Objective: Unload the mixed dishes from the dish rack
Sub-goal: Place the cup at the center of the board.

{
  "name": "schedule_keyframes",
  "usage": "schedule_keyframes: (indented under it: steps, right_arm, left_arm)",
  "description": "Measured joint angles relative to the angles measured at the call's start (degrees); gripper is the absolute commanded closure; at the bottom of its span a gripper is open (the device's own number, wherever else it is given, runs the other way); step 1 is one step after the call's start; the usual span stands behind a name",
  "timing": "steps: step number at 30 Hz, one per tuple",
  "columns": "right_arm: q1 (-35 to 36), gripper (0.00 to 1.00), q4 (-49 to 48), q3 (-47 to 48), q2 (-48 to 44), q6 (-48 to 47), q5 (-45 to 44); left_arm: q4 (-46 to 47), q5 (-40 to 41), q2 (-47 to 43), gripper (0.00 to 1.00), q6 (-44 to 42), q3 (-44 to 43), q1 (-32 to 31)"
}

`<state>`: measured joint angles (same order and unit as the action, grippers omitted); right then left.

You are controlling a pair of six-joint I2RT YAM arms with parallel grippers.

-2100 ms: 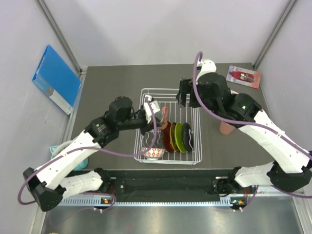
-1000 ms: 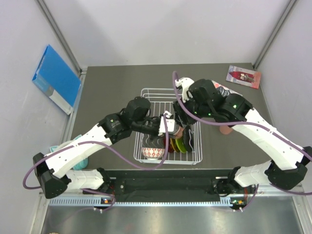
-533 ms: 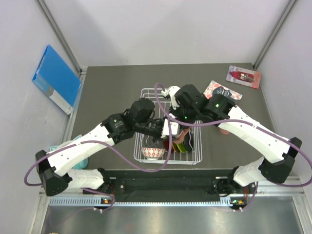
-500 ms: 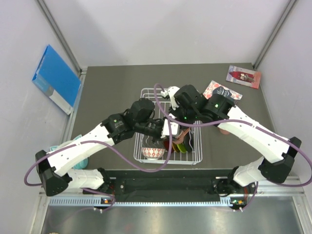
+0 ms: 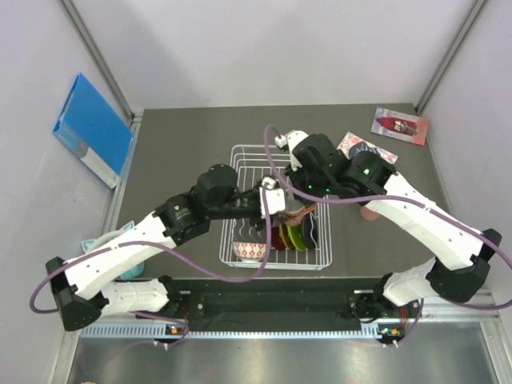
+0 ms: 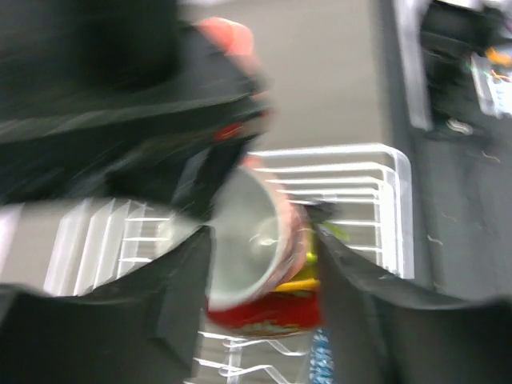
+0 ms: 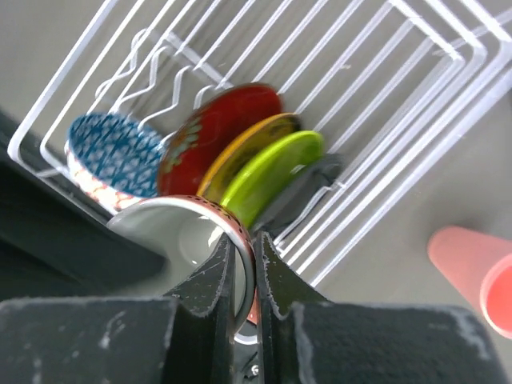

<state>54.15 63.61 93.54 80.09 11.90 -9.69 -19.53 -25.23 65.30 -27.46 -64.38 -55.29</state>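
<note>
The white wire dish rack [image 5: 240,152] stands mid-table. Over it hangs a small salmon mug [image 7: 184,232], tilted, with my right gripper [image 7: 254,240] shut on its rim, one finger inside and one outside. My left gripper [image 6: 260,264] is open, its fingers [image 6: 180,304] standing on either side of the same mug [image 6: 248,236]. Below, in the rack's slots, stand red [image 7: 212,132], amber [image 7: 240,148], lime-green [image 7: 272,172] and black [image 7: 308,188] plates. A patterned bowl [image 7: 108,152] sits in the rack's near corner. The view from the left wrist is blurred.
A tall pink cup [image 5: 370,214] lies on the table right of the rack, partly behind my right arm. Two printed booklets [image 5: 399,125] [image 5: 360,148] lie at the back right. A blue folder [image 5: 92,128] leans against the left wall.
My left gripper has opened and let go of the mug and drawn slightly left. The right gripper, which closed on the mug's rim, now holds it alone.
</note>
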Motion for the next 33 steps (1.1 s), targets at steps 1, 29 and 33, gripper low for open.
schedule_keyframes:
  steps: [1,29,33]
  right_arm:
    - [-0.3,1.0,0.4,0.7,-0.2,0.8,-1.0]
    - [-61.7,1.0,-18.0,-10.6,-6.9,24.1,-7.1]
    - [-65.9,1.0,-21.3,-16.4,-5.5,25.2,-7.8]
  left_arm:
    - [1.1,1.5,-0.8,0.11,0.3,0.0,0.1]
    - [10.1,41.4,-0.3,0.01,40.0,0.9,1.1]
    - [10.3,42.0,-2.9,0.01,46.5,5.8,1.1]
